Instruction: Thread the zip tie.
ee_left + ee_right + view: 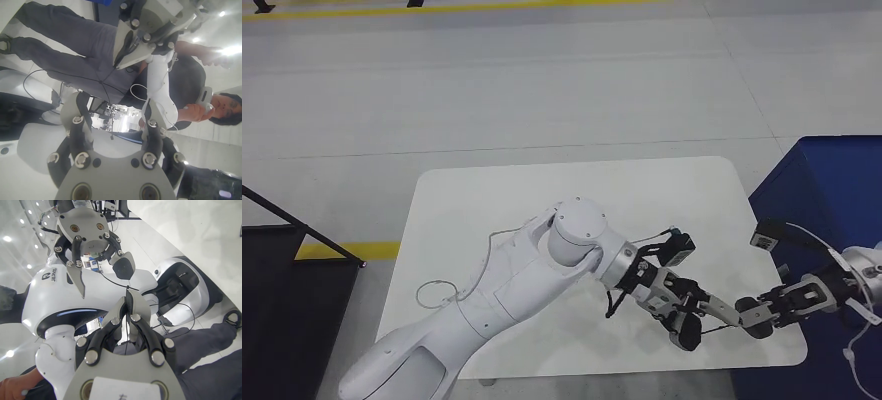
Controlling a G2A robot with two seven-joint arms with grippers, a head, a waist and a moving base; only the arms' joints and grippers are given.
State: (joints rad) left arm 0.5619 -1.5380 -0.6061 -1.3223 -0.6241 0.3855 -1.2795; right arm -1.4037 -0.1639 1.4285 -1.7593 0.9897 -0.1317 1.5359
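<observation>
A thin black zip tie point(722, 312) spans the short gap between my two grippers, above the front right part of the white table point(542, 200). My right gripper point(128, 294) is shut on the strap just below the small head point(128, 287); a loop of strap point(191, 311) curves away beside it. From the left wrist view the same right gripper point(117, 65) pinches the strap, whose strands cross at the head point(100, 81). My left gripper point(112, 98) faces it with fingers wide apart, one strand running between them untouched. In the top view the left gripper point(694, 318) sits close to the right gripper point(745, 318).
A blue container point(832, 200) stands just off the table's right edge, close behind the right arm. A black panel point(282, 300) is at the left, off the table. The table's back and left areas are bare.
</observation>
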